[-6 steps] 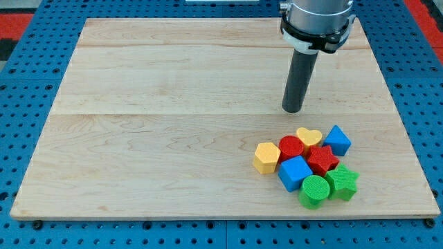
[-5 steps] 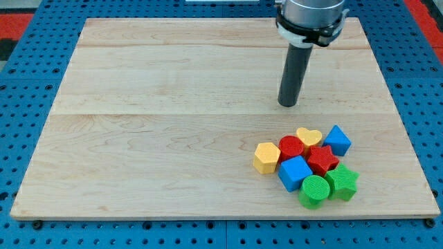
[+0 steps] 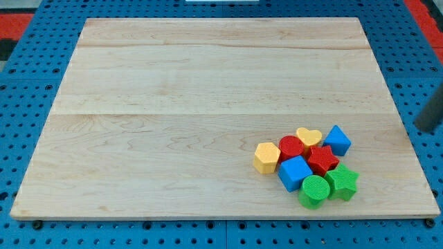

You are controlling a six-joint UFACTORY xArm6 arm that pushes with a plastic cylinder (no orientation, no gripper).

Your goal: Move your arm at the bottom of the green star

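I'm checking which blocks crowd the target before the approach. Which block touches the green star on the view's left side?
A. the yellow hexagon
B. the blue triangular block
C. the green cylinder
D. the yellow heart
C: the green cylinder sits right against the green star on the view's left, at the bottom of the cluster; the other three lie farther up or left.

Only a short stretch of my dark rod shows, at the view's right edge, well to the right of the green star (image 3: 343, 182) and higher; my tip (image 3: 425, 127) ends there.
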